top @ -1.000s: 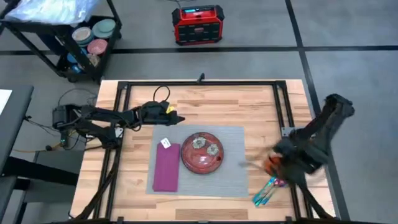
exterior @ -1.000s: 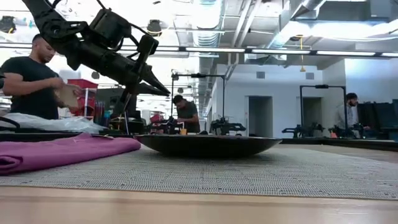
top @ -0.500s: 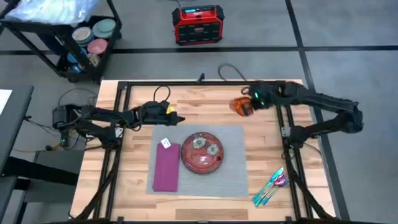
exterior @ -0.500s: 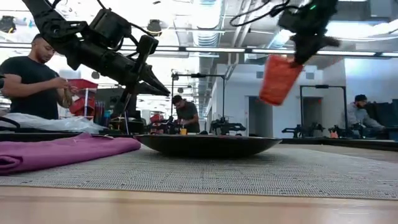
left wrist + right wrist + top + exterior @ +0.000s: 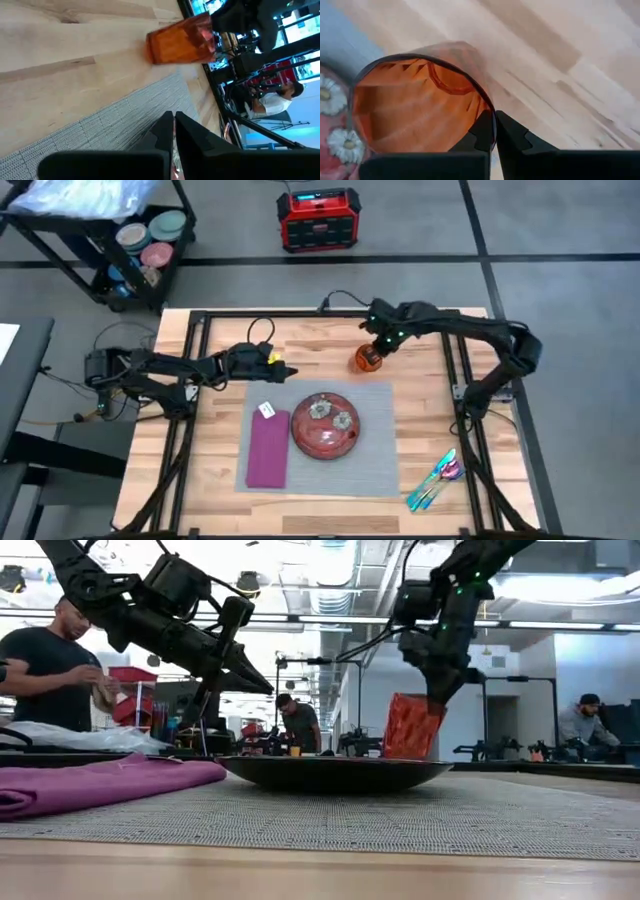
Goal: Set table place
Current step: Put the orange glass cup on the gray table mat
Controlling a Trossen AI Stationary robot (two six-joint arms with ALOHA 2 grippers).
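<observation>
Two fingers of the right gripper (image 5: 494,131) pinch the orange cup's (image 5: 367,358) rim, just beyond the placemat (image 5: 385,470)

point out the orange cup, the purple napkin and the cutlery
orange cup (image 5: 367,358), high view, on its rim, beyond the placemat's far edge
purple napkin (image 5: 268,449), high view, middle of the folded cloth
cutlery (image 5: 433,479), high view, middle of the bundle on bare wood

Table (image 5: 420,415): light wooden plank top, black metal frame along the edges, sat level. Place (image 5: 375,460): large grey woven rectangular mat, lay flat on the table, roughly centred and towards its near edge, long side parallel to that edge.
</observation>
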